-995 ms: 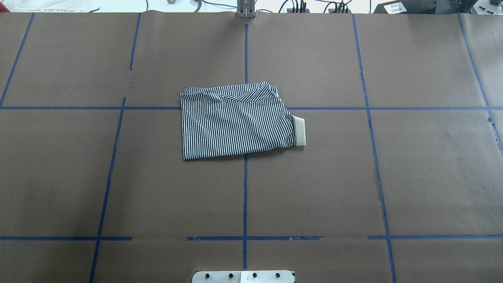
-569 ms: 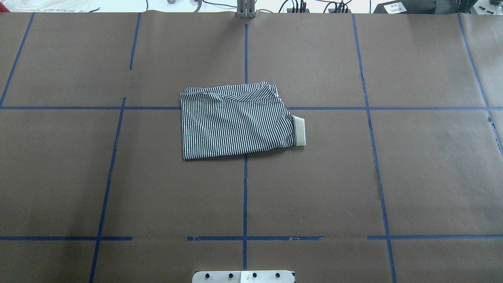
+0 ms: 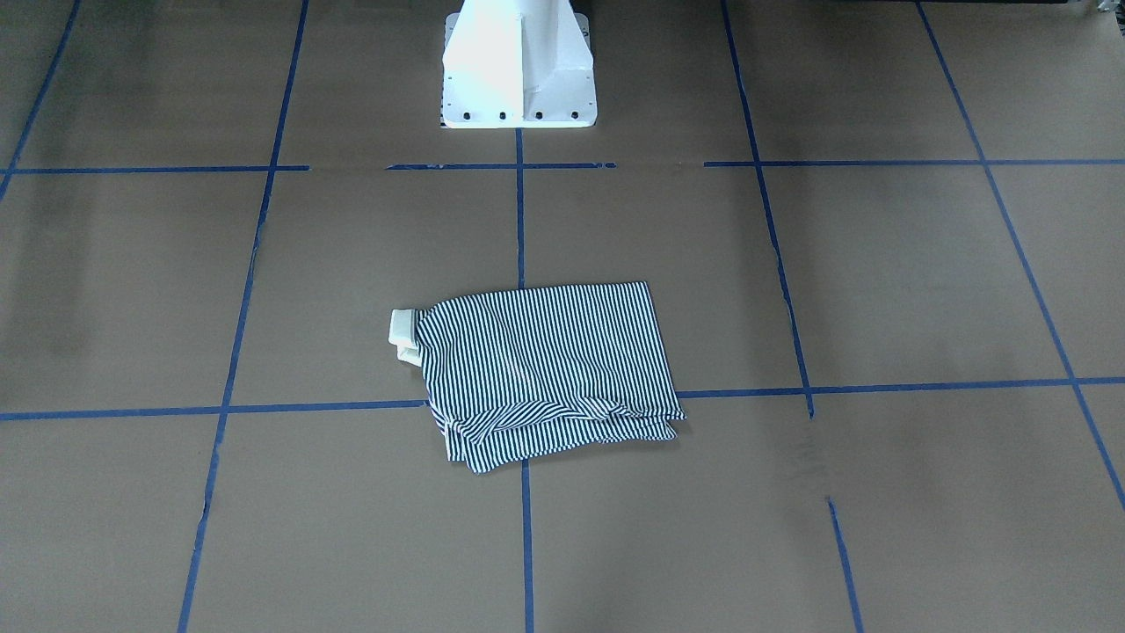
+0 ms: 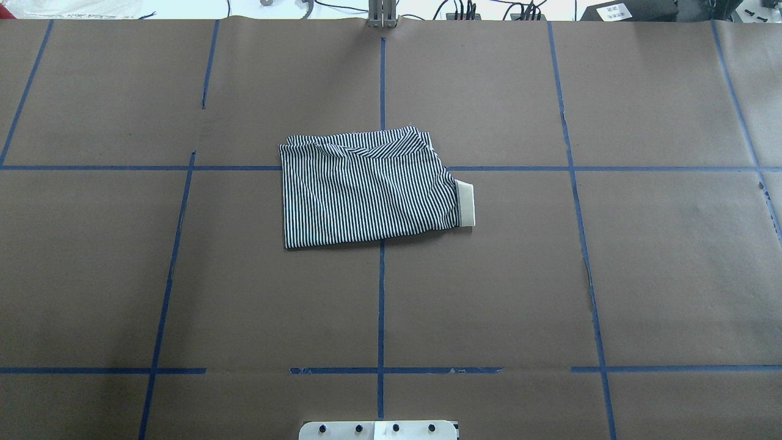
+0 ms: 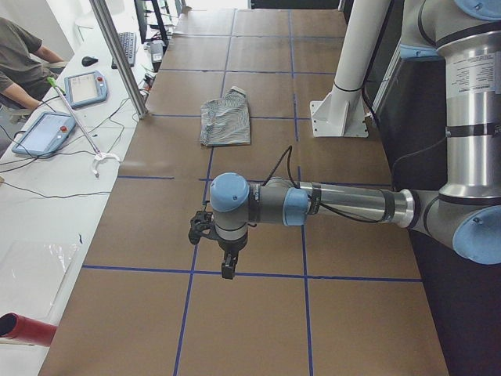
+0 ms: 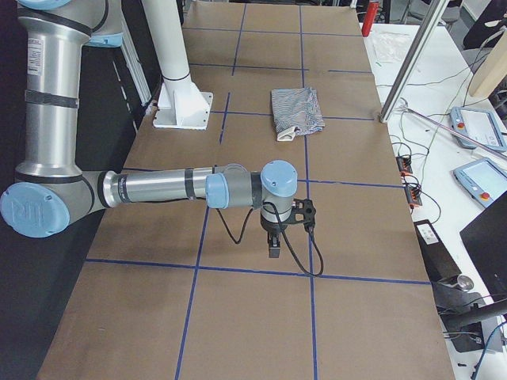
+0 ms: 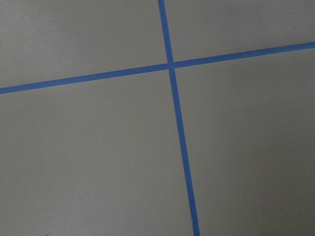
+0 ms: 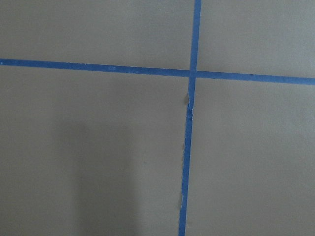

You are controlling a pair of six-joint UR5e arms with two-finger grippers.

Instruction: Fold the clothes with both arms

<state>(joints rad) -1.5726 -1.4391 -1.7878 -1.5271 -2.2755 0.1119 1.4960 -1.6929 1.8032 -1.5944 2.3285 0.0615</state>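
Black left gripper (image 5: 227, 271) hung pointing down from the near left arm (image 5: 344, 205), over bare brown paper (image 4: 660, 263) beside a blue tape line (image 5: 258, 276), holding nothing. It showed only from the side, so whether it was spread or pressed together couldn't be told. Same for the right gripper (image 6: 273, 250) on the right arm (image 6: 158, 188): aimed down above a tape line, nothing in it, opening not readable. Both wrist views showed only paper and tape crossings. The striped polo shirt (image 4: 366, 192) lay well apart from both grippers at mid-table, folded into a rough rectangle across a tape crossing. Its cream collar (image 4: 466, 205) stuck out on the robot's right, and its far edge was rumpled. The white pedestal (image 3: 517, 61) stood at the robot's edge of the table.
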